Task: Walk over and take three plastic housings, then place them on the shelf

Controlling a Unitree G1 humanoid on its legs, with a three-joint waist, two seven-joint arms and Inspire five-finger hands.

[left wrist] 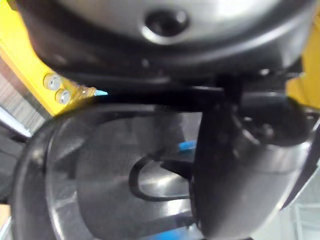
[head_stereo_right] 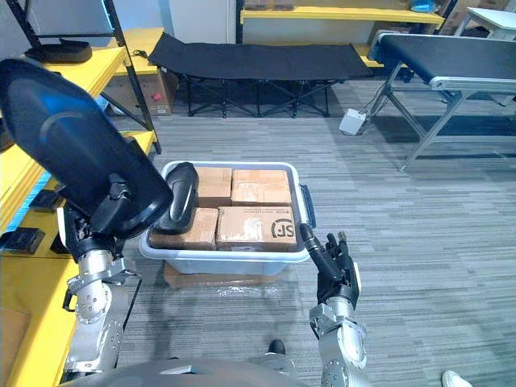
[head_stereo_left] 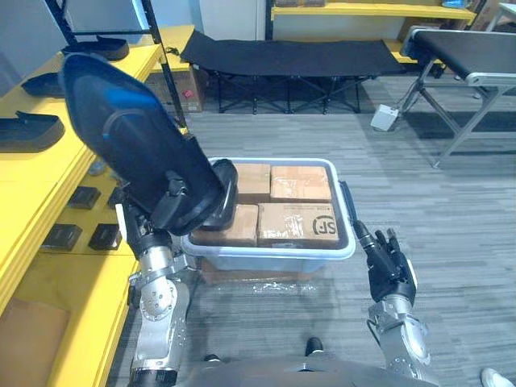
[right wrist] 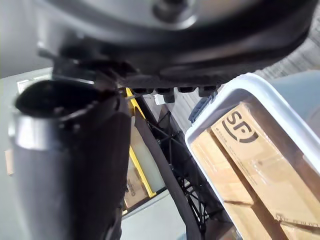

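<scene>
My left hand (head_stereo_left: 151, 227) is shut on a large black plastic housing (head_stereo_left: 129, 137), which it holds up tilted between the yellow shelf (head_stereo_left: 48, 173) and the bin. The same housing (left wrist: 100, 175) appears close up in the left wrist view, with the thumb (left wrist: 230, 165) clamped over its rim. A second black housing (head_stereo_right: 181, 197) lies in the left end of the white bin (head_stereo_left: 274, 256), on cardboard boxes (head_stereo_left: 298, 218). Three more housings (head_stereo_left: 28, 129) (head_stereo_left: 97, 48) rest on the shelf top. My right hand (head_stereo_left: 391, 262) is open beside the bin's right end, holding nothing.
Small black parts (head_stereo_left: 85, 197) sit on the lower yellow shelf level. A black folding cot (head_stereo_left: 290, 56) stands at the back, and a metal-legged conveyor table (head_stereo_left: 468, 56) at the right. A white box (head_stereo_left: 384, 118) lies on the floor.
</scene>
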